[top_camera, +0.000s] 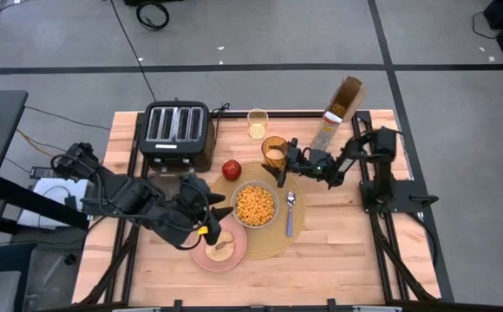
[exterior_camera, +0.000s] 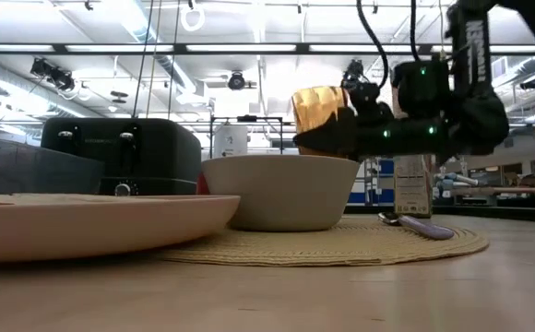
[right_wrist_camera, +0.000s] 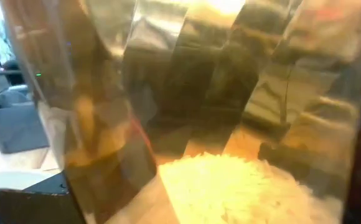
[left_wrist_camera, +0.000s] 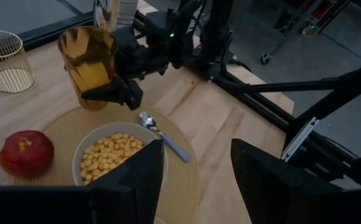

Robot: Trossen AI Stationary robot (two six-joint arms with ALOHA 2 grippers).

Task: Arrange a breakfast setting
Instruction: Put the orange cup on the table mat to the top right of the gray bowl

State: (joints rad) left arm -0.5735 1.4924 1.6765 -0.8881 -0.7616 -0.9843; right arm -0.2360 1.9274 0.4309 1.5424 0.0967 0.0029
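Glass [top_camera: 274,152], amber and faceted, sits clamped between the fingers of the right tool [top_camera: 288,159], raised above the surface [top_camera: 347,251] at the far edge of the round tan placemat [top_camera: 273,244]; in the right wrist view the glass fills most of the frame. On the placemat stands the white bowl [top_camera: 255,205] filled with cereal, with the spoon [top_camera: 290,212] lying just beside it on the right arm's side and the red apple [top_camera: 231,169] at the mat's far left rim. The pink plate [top_camera: 218,246] overlaps the mat's near left edge and carries a piece of toast. The left tool [top_camera: 214,222] hovers over that plate, its fingers [left_wrist_camera: 137,183] standing apart with nothing between them. Behind the mat are a black toaster [top_camera: 177,133], a small wire cup [top_camera: 258,123] and a cereal box [top_camera: 340,111].
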